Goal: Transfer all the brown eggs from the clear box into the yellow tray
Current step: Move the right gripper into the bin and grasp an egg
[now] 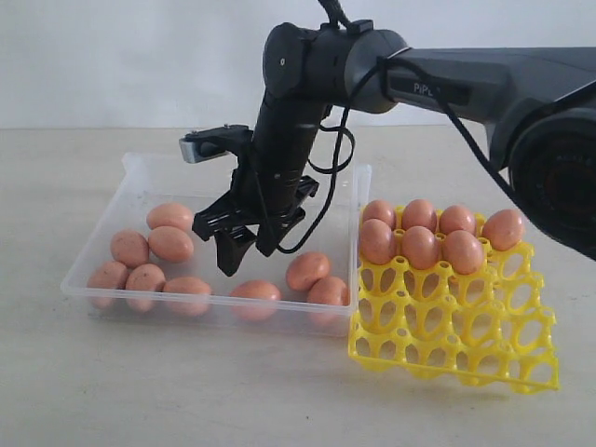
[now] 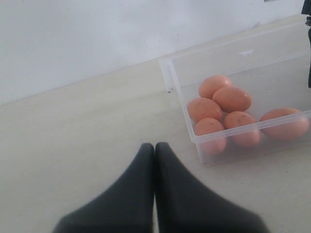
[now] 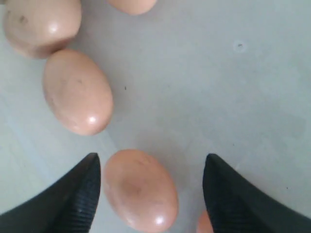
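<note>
Your left gripper (image 2: 154,145) is closed, empty, clear box (image 1: 149,182) ahead and off to one side. Right gripper (image 1: 247,253) hangs jaws apart inside that box, nothing between its fingers. Seven eggs sit in the yellow tray (image 1: 466,358) beside it.

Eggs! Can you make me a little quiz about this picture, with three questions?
1. True or false: the yellow tray is full of eggs.
2. Pick one. The right gripper is: A) open, over the clear box; B) shut on an egg; C) over the tray.
3. How many eggs sit in the tray?

Key: 1 false; 2 A; 3 seven.
</note>
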{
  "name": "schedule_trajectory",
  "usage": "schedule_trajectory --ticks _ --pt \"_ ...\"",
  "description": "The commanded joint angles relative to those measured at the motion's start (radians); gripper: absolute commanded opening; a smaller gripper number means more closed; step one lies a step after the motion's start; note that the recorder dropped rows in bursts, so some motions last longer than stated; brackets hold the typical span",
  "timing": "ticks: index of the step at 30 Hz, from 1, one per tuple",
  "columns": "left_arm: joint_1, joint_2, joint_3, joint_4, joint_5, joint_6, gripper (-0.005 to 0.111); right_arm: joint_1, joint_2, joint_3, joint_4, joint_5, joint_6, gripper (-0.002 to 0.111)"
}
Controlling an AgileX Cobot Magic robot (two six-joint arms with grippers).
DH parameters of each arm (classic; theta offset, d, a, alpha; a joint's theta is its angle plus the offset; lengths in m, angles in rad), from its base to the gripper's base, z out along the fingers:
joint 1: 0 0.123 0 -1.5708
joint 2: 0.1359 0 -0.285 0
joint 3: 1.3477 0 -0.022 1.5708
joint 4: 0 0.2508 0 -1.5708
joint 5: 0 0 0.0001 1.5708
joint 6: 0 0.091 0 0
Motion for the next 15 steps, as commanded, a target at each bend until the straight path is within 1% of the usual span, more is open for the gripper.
schedule_trajectory --ticks 1,3,6,10,15 --pt "-0.003 -0.002 -0.001 -0.008 -0.007 0.000 -0.004 0.001 -0.025 0.003 0.027 0.006 -0.013 0.059" --pt "-0.003 -0.002 -0.001 -0.008 -0.007 0.000 -0.004 0.010 -0.025 0.003 0.020 0.006 -0.036 0.059" --pt "-0.003 -0.002 -0.001 -0.008 -0.007 0.000 -0.004 0.034 -0.025 0.003 0.009 -0.005 -0.132 0.059" --pt "-0.003 -0.002 -0.001 -0.008 -0.007 0.000 -0.004 0.069 -0.025 0.003 -0.002 -0.097 -0.254 0.059" --pt "-0.003 -0.002 -0.001 -0.008 -0.007 0.000 -0.004 0.087 -0.023 0.003 -0.061 -0.222 -0.265 0.059"
